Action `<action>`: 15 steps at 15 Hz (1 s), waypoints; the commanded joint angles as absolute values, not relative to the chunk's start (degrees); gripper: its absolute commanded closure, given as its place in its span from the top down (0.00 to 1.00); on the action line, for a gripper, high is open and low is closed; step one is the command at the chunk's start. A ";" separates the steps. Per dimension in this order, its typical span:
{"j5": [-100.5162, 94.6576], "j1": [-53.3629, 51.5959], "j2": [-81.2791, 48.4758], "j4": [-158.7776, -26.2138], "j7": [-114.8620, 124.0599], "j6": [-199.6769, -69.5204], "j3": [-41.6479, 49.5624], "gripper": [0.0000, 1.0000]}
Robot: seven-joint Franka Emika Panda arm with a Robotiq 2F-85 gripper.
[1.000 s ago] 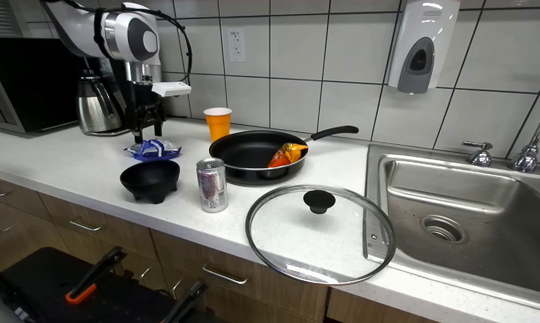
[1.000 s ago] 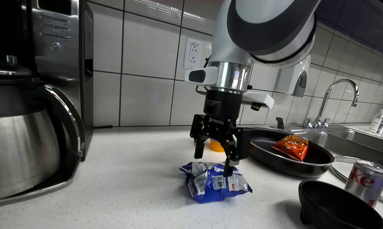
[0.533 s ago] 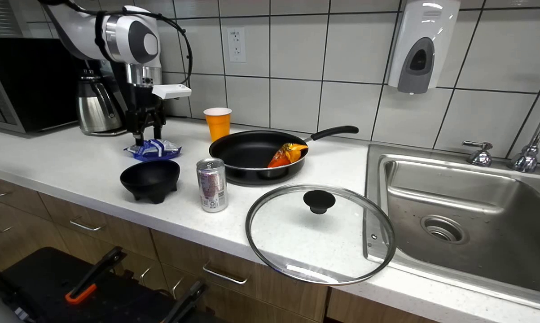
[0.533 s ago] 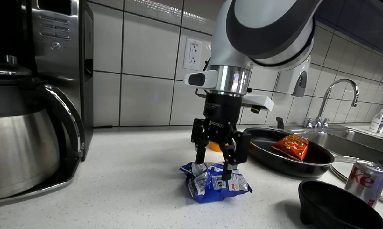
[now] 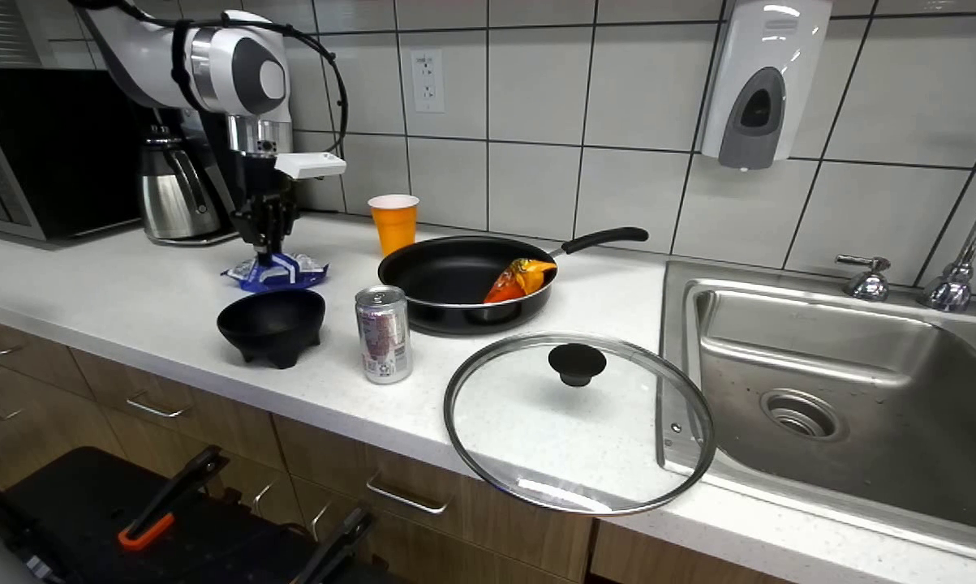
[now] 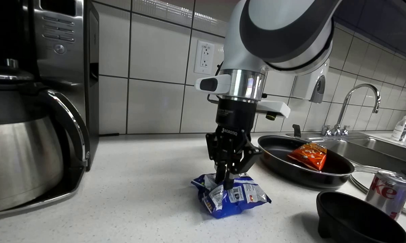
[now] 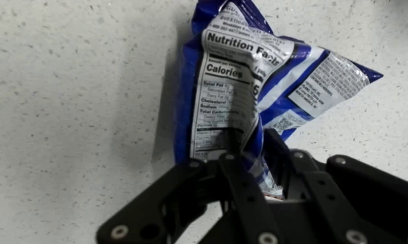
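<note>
Crumpled blue bag (image 7: 266, 79), white label (image 7: 226, 95), fine print (image 7: 341, 76) unclear

At the near side, the tool (image 7: 253, 140) pinches the bag (image 7: 254, 84), which is blue and crumpled. The bag lies on the speckled desk (image 7: 71, 101), printed side up: a Nutrition Facts panel (image 7: 226, 98) at left, a square code (image 7: 284, 124) at right.

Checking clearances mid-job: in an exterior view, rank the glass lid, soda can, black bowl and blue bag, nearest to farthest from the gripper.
1. Blue bag: bunched in the gripper.
2. Black bowl: below the bag in the picture.
3. Soda can: right of the bowl.
4. Glass lid: farthest right of the four.
</note>
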State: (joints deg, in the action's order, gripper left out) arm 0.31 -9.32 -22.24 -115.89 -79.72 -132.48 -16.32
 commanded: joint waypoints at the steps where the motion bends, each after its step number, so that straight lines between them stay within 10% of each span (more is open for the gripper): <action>1: 0.20 -8.74 -20.68 -115.76 -80.91 -130.22 -16.83 0.00; 15: 2.65 -7.33 -11.01 -115.88 -83.69 -124.91 -15.40 0.00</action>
State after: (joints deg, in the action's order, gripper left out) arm 0.63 -8.64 -14.51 -115.29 -81.26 -127.68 -15.79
